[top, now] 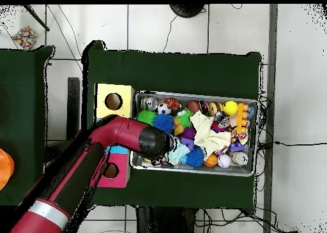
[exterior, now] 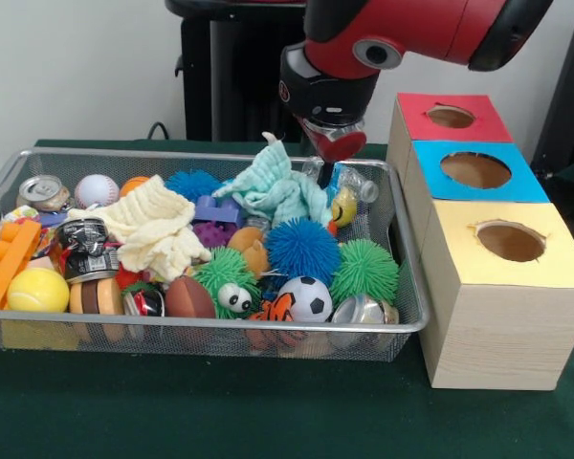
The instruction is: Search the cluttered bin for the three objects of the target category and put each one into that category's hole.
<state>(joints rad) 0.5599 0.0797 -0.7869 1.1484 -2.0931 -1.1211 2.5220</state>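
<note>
A wire bin (exterior: 220, 326) holds a jumble of toys. Among them are a soccer ball (exterior: 310, 298), a baseball (exterior: 97, 190), a yellow ball (exterior: 37, 289), a brown football (exterior: 188, 298), a blue spiky ball (exterior: 302, 249) and a green spiky ball (exterior: 365, 271). A teal cloth (exterior: 277, 186) and a cream cloth (exterior: 158, 225) lie over the pile. My gripper (exterior: 327, 172) reaches down at the bin's far right corner, just right of the teal cloth. In the overhead view the arm (top: 153, 141) covers it.
A wooden box right of the bin has a red-topped hole (exterior: 450, 117), a blue-topped hole (exterior: 475, 170) and a yellow-topped hole (exterior: 510, 241). Cans (exterior: 44, 192), an orange block (exterior: 8, 258) and a purple block (exterior: 218, 208) also lie in the bin. Dark green cloth (exterior: 268, 411) covers the table.
</note>
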